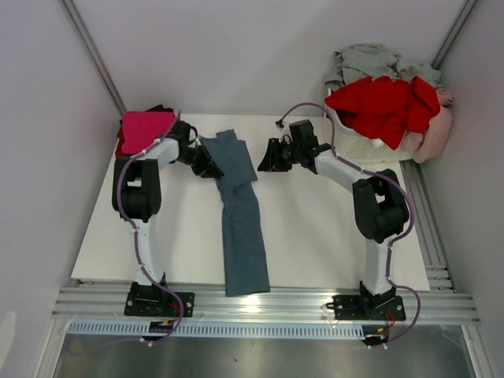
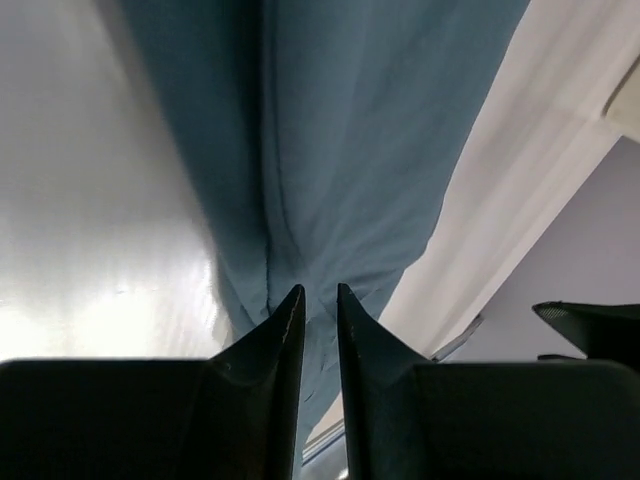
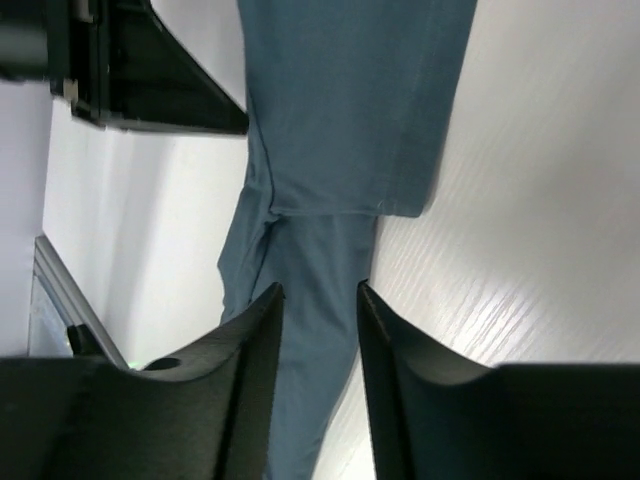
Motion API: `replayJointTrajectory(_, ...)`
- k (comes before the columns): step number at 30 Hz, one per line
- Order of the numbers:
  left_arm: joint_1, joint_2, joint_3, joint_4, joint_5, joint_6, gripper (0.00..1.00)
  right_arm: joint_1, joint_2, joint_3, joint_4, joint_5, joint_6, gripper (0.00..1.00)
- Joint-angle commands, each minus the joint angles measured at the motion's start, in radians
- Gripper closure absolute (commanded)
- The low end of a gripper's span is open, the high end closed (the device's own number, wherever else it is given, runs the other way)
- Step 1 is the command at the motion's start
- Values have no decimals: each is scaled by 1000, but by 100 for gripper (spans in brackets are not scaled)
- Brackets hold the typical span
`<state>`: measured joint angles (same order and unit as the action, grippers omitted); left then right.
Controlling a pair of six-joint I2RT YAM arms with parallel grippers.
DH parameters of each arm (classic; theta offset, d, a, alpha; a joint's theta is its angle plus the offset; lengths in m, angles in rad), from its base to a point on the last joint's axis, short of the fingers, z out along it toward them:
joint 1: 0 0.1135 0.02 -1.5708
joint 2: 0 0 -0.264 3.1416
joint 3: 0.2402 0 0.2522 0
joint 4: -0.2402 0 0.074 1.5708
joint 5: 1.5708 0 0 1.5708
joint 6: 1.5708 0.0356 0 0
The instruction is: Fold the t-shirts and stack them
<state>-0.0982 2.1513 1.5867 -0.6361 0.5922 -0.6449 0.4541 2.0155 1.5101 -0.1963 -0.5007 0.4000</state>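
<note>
White tabletop [image 1: 315,236] is crossed left of centre by the blue-grey t-shirt [image 1: 240,220], laid as a long strip. Left gripper [image 1: 211,167] and right gripper [image 1: 264,157] are held slightly parted at its upper end, nothing gripped. Crosswise folding seems due: an end must be pinched.

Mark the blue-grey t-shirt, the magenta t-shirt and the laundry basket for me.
blue-grey t-shirt [image 1: 244,236], top view, lower part of the folded strip.
magenta t-shirt [image 1: 144,128], top view, middle of its top face.
laundry basket [image 1: 370,146], top view, white front wall.
</note>
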Motion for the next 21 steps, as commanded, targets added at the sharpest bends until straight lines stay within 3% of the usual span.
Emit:
replayJointTrajectory(1,26,-47,82,43,3,35,77,-8,-90,-45,81,-27,-23,57)
replayJointTrajectory(6,43,-60,167,-10,-149,82,72,-17,-130,-88,98,-30,-24,52)
replayJointTrajectory(8,60,-65,182,-20,-181,67,50,-15,-144,-97,101,-32,-23,52)
replayJointTrajectory(9,77,-58,218,-30,-196,60,49,-17,-150,-108,104,-29,-24,52)
replayJointTrajectory(11,90,-13,258,-109,-236,48,37,-17,-164,-120,107,-24,-24,52)
replayJointTrajectory(12,95,11,359,-149,-276,48,37,-17,-170,-128,109,-22,-24,52)
replayJointTrajectory(15,133,67,471,-262,-328,45,32,-22,-196,-148,112,-12,-21,51)
replayJointTrajectory(16,141,93,486,-281,-357,34,20,-25,-202,-155,115,-10,-20,51)
replayJointTrajectory(21,150,165,568,-347,-376,22,17,-28,-244,-165,124,2,-16,51)
